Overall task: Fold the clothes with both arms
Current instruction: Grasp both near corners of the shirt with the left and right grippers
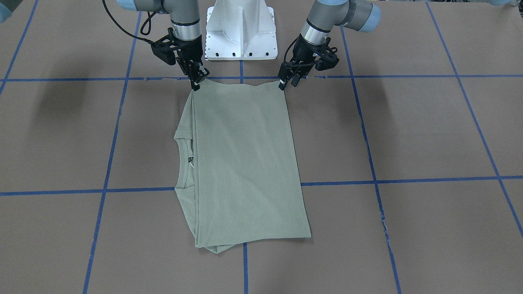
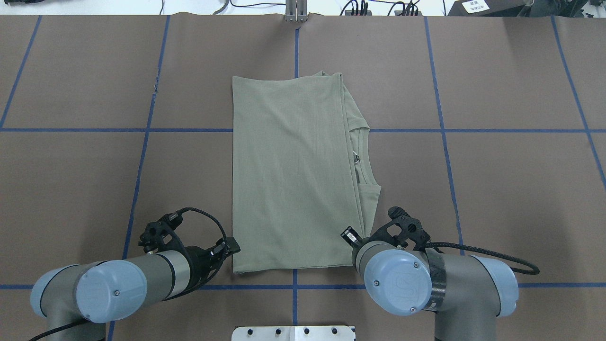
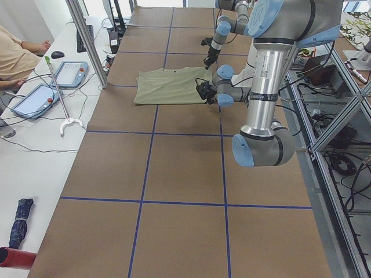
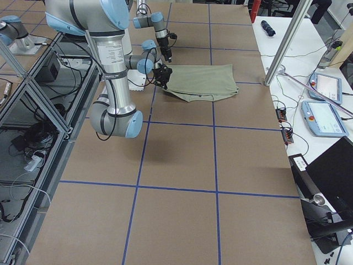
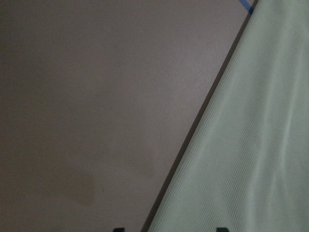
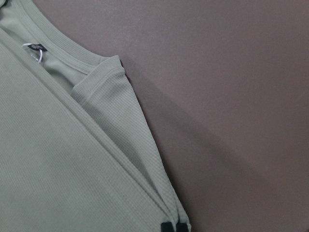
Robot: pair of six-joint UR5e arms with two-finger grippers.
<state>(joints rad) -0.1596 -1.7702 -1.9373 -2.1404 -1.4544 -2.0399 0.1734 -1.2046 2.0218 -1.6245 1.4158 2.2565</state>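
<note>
Pinching the shirt [image 1: 245,163] at one near corner, right gripper [image 1: 197,83] clenched; left gripper [image 1: 288,83] released.

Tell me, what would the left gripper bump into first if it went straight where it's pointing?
Probably the shirt. The left gripper points down at its corner, jaws apart over the edge, with the table just underneath.

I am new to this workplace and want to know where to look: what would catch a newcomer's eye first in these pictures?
A green shirt, folded into a long rectangle, lies in the middle of the brown table. Two arms meet its corners nearest the robot: the right arm has its jaws shut on one, the left arm has its jaws open at the other.
</note>
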